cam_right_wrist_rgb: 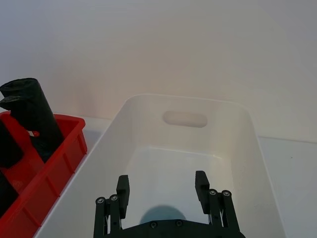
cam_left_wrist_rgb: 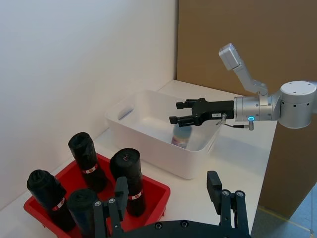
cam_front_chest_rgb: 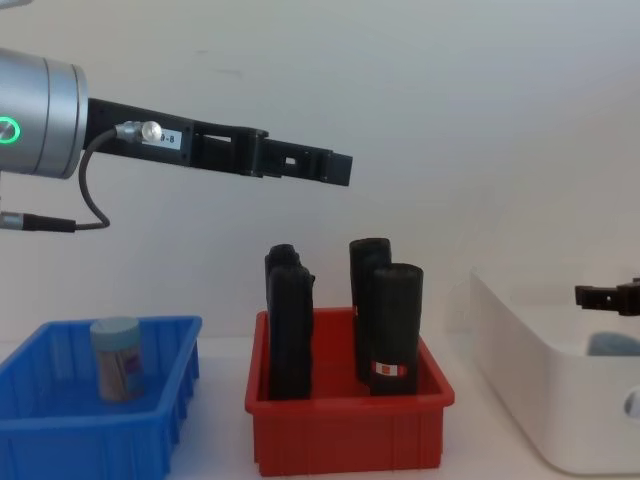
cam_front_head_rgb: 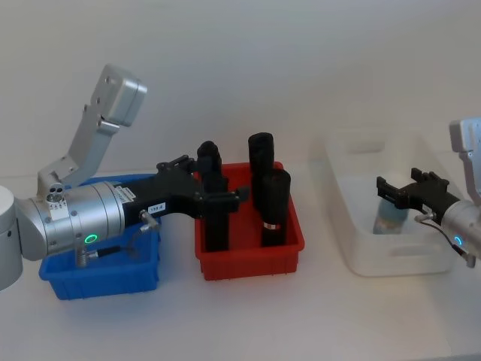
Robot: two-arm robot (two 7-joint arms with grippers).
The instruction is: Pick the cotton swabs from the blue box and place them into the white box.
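At the far left sat the blue box (cam_front_head_rgb: 98, 280), with one jar (cam_front_chest_rgb: 117, 357) of swabs standing up inside it. The chest view showed that jar well; in the head view the left arm covered it. The left hand (cam_front_chest_rgb: 325, 167) hung high over the red bin (cam_front_head_rgb: 248, 259) of black rolls (cam_front_head_rgb: 274, 199), well above the jar. Its fingers (cam_left_wrist_rgb: 121, 191) were spread wide with nothing in them (the left wrist view showed this best).

At the right sat the white box (cam_front_head_rgb: 342, 203), and a second jar (cam_left_wrist_rgb: 181, 136) stood on its floor. The right hand (cam_right_wrist_rgb: 161, 184) hung just over that jar with its fingers wide. In the right wrist view the blue lid (cam_right_wrist_rgb: 161, 216) sat in the gap, and I could not see either finger touch it. So I think that jar was resting free.

The jar in the blue box looked light and hard, with smooth round sides that may slip. I would grab it from above, around the clear part just under the lid, squeezing gently.
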